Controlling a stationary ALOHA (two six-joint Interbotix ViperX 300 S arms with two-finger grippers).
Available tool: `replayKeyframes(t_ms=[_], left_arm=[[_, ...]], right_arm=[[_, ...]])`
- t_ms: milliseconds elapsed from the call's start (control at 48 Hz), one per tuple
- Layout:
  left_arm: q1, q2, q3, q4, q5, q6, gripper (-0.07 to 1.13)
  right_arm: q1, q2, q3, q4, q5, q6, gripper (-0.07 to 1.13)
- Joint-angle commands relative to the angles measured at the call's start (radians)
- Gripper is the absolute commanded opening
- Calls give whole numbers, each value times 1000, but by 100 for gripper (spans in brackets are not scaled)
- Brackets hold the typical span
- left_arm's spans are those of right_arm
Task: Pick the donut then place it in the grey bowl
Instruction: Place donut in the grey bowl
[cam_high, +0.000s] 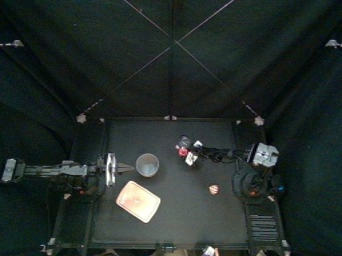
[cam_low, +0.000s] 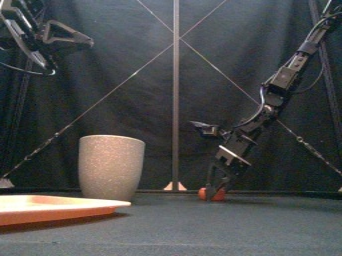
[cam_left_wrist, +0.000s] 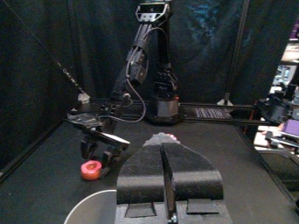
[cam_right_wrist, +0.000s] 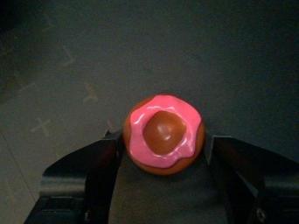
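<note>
We see the donut (cam_right_wrist: 163, 133), brown under pink icing with a dimpled brown centre, down at the table right of the grey speckled cup (cam_low: 111, 165). It lies between the open jaws of the right gripper (cam_low: 214, 186). The left gripper (cam_left_wrist: 167, 166) hangs clenched and empty.

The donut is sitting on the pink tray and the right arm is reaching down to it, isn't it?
Not quite. The donut sits on the bare black table, not on the pink tray. The front view shows the tray lying far off to the side, near the grey speckled cup. The right gripper does reach down to the donut.
</note>
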Motion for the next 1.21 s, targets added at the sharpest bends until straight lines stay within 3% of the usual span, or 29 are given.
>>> replayKeyframes(t_ms=[21,146,438,771,1208], left_arm=[[2,5,-12,0,-8,0,-2],[2,5,-11,0,-9,0,-2],[2,5,-6,-2,-8,0,-2],[2,6,-5,0,-9,0,-2],[2,5,0,0,-8,0,-2]], right_arm=[[0,-25,-9,-3,11,3,80],[12,-44,-17,-5,11,2,72],[167,-150,-126,-18,-32,0,72],[307,-184,-218,-40,-201,6,72],[333,-8,-347,81,-256,18,75]])
